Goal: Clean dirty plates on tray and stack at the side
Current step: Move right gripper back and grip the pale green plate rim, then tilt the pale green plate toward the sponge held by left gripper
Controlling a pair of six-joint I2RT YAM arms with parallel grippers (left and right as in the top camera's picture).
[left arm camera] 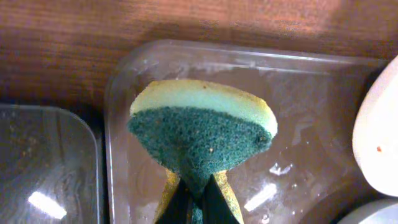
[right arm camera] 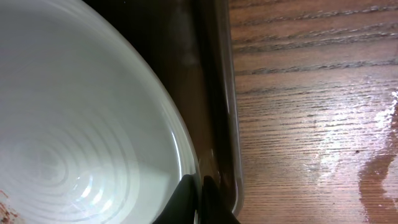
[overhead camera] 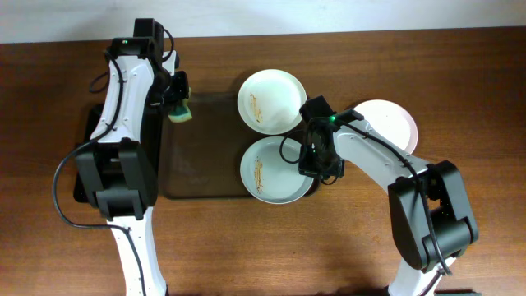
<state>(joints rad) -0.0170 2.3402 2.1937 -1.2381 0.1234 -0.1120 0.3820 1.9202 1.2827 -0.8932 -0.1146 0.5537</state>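
Right end effector (right arm camera: 202, 200) clamps the rim of a smeared plate (overhead camera: 271, 171) in the tray (overhead camera: 201, 156) beneath it, left end effector (left arm camera: 198, 202) pinches a sponge (left arm camera: 202, 127): scrubbing seems next, needing plate and sponge brought together.

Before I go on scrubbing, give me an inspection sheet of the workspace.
Surface: wooden table; glossy streaks right of the tray, perhaps wet.
Job's things: brown tray; far plate and near plate on its right end, both smeared orange; third plate on the table to the right, partly behind the right arm.
Clutter: black tray beside the brown tray's left end.
Grippers: left gripper shut on a green-and-yellow sponge over the brown tray; right gripper apparently pinching the near plate's rim.
Cables: black cable looping left of the left arm.
Surroundings: pale strip beyond the table's far edge.
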